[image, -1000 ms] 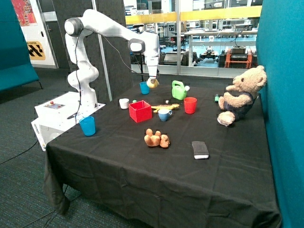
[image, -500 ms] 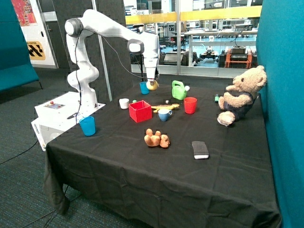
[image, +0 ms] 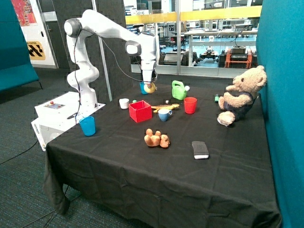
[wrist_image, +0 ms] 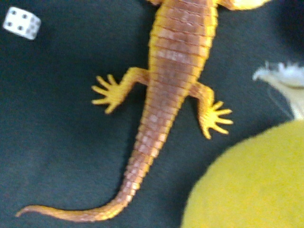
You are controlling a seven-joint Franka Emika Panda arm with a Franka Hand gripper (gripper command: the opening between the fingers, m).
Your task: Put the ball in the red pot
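Gripper (image: 150, 87) clenching ball (image: 150, 87), hanging in air above lizard toy (wrist_image: 164, 90); pot (image: 140, 111) sitting lower, nearer camera, beside lizard.

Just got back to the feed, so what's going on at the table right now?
The arm's gripper holds the ball in the air above the back part of the black table, close to a blue cup. The wrist view shows the ball hanging over a toy lizard and a white die. The red pot sits nearer the front with nothing visible inside, so the drop is not yet done.
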